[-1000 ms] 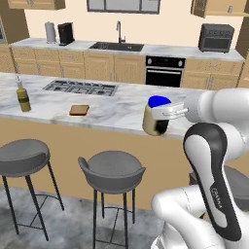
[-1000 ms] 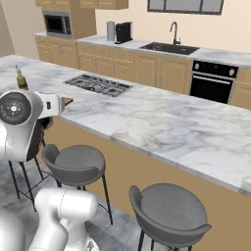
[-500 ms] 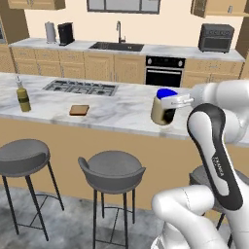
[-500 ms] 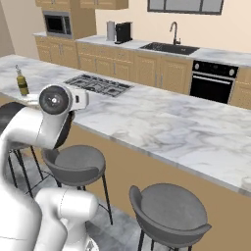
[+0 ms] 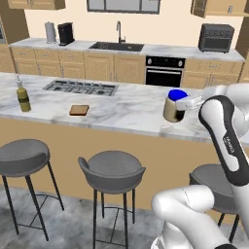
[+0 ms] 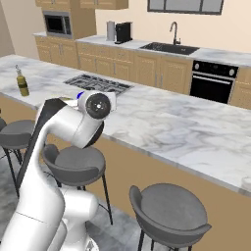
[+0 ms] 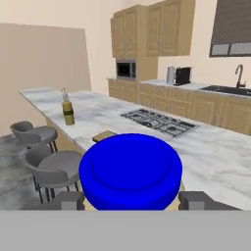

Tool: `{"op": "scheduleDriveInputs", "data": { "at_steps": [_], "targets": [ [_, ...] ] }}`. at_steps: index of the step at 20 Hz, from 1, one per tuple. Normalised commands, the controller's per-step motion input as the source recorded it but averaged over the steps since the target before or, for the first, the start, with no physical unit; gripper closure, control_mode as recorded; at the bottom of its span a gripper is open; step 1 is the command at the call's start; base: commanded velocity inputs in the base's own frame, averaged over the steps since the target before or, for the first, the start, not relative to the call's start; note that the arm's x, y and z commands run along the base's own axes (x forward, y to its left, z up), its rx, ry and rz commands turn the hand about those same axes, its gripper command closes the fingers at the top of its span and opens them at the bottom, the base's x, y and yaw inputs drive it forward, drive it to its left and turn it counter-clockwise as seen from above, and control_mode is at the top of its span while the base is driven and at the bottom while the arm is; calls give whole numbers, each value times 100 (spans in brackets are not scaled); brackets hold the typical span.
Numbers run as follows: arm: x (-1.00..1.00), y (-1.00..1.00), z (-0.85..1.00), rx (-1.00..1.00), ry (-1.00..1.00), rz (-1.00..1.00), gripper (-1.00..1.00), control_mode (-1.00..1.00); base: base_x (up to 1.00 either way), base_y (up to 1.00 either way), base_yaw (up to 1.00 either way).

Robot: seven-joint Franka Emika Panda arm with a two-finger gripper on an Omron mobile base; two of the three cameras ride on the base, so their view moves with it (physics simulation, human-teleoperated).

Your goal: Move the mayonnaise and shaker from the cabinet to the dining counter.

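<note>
Since it has to end up on the long white-grey marble dining counter w/ the tan wood front, the small mayonnaise jar w/ the round blue lid and cream body sits between the two dark fingers of the gripper, one finger on each side of it. The fingers are spread wide bc the jar is fat, and they look to be holding it. In the left base view the jar is right at the counter top, near the front edge; can't tell if its bottom touches the marble yet or is just above it. It is upright, prob so it can stand by itself when let go.

From the jar, going along the counter: a small flat brown wooden block lies well apart from it, and the gas cooktop is set in the top behind that block. A tall olive-green bottle stands at the far end, well away from the jar, so it's not in the way. Round grey stools stand under the counter's front edge.

I think next is to set the jar down flat, then open the fingers. The shaker job still waits.
</note>
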Motion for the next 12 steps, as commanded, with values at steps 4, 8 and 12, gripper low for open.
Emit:
{"op": "scheduleDriveInputs", "data": {
  "at_steps": [4, 8, 12],
  "targets": [
    [48, -40, -28, -14, 0, 2, 100, -100, 0, 0, 0],
    [52, -15, -21, -7, 0, 0, 100, -100, 0, 0, 0],
    [42, -13, -24, -6, 0, 0, 100, -100, 0, 0, 0]
  ]
}}
